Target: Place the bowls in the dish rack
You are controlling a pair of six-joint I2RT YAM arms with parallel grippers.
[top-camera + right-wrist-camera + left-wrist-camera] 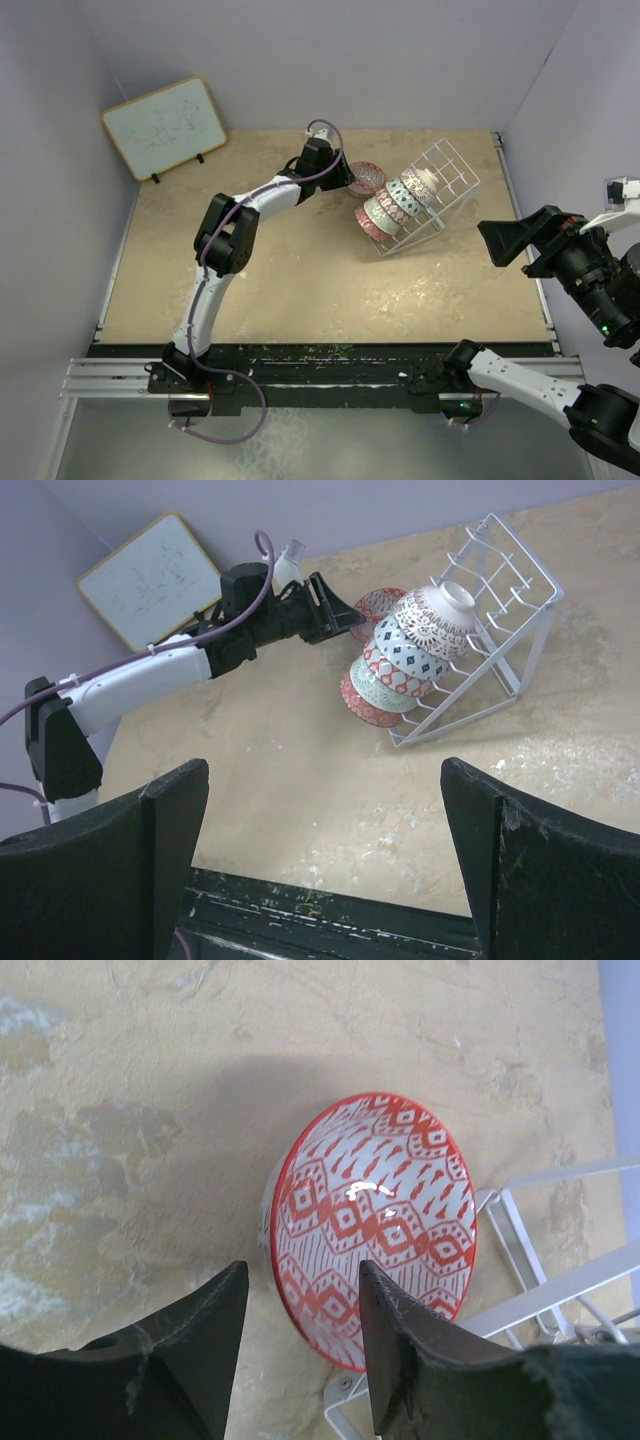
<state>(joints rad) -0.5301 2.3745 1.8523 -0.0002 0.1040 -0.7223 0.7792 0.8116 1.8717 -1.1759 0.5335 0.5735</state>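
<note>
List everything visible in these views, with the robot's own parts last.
red bowl: one, red-and-white, tipped up on the table beside the dish rack.
stacked bowls: about five, mixed patterns, nested in the dish rack.
dish rack: one, white wire, slanted, right of centre.
whiteboard: one, wood-framed, far left corner.
table: one, tan.
left end effector: black, jaws apart astride the red bowl's rim.
right end effector: black, open, empty, near the table's right edge.
</note>
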